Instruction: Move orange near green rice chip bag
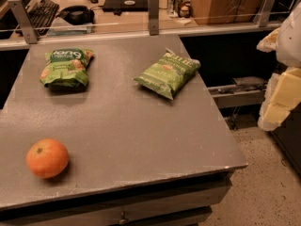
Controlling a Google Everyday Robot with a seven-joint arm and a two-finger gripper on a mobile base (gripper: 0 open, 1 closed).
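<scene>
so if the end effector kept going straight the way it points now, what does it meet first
Probably the floor: the end effector hangs at the right edge, beyond the table, seemingly pointing down, well clear of the orange. Its direction and depth are unclear.

"long" on bright green bag (66, 68), end effector (278, 98) right

The gripper (281, 95), far right, seems largely cut off by the frame edge.
</scene>
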